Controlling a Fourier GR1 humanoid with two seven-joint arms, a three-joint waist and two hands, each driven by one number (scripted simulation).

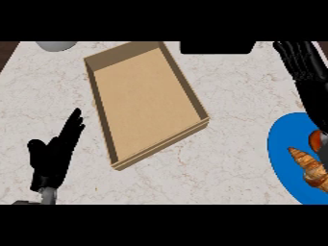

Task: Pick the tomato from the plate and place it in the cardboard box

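Fingers (294, 52): right hand (314, 77) apart, empty.
Tomato (314, 139): nearer than fingers, on blue plate (283, 158), ungrasped.
Cardboard box (141, 96): left of fingers, open-topped to receive.

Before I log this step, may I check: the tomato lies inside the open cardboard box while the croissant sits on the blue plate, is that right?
Not quite. The shallow brown cardboard box holds nothing; the round red-orange tomato lies on the round blue plate, next to the golden-brown croissant, which does sit on that plate. The head view shows this.
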